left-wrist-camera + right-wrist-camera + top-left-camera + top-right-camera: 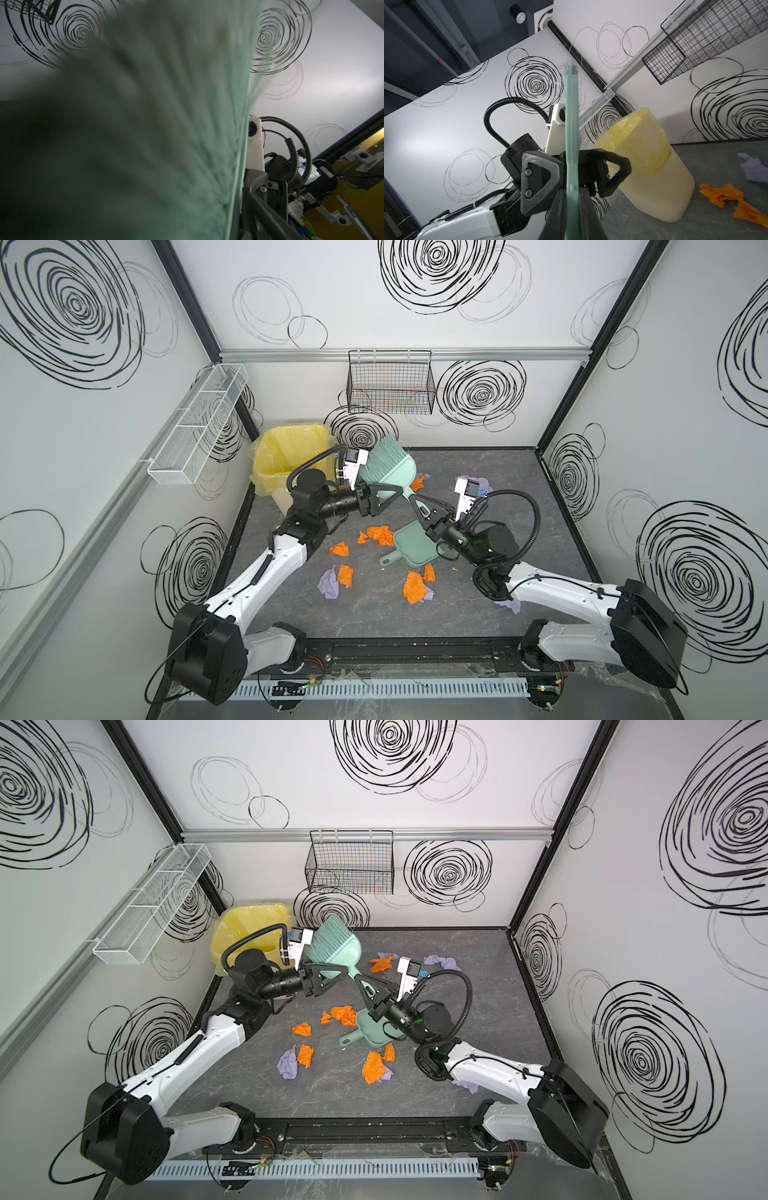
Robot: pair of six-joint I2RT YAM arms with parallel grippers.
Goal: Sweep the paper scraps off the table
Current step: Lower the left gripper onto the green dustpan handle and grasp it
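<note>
1. Right claw (419, 506) of mine is clamped tight on the handle of the mint brush (384, 466). The brush is up off the table (374, 614), with its bristles fanned toward 11 o'clock.
2. Left claw (394, 494) has its jaws spread wide either side of the brush's neck. From the right wrist view I can't tell if either finger actually touches it.
3. Paper scraps (338, 548) are all on the table. An orange clump sits right against the dustpan (409, 549) near the middle. More orange and lavender bits lie at 6 to 8 o'clock, and a few are back at 12 to 1 o'clock.
4. What's in the way: my right wrist hangs over the dustpan's 2 o'clock side, and my right forearm covers part of a lavender scrap at 4 o'clock. The bristles fill over half of the left wrist view, so that view is little help.
5. Yellow-bagged bin (286, 456) stands in the 10 o'clock corner, just behind my left wrist.
6. On the walls there's a black wire basket (390, 385) at 12 o'clock and a white mesh basket (199, 423) at 10 o'clock. Both are well above the table.
</note>
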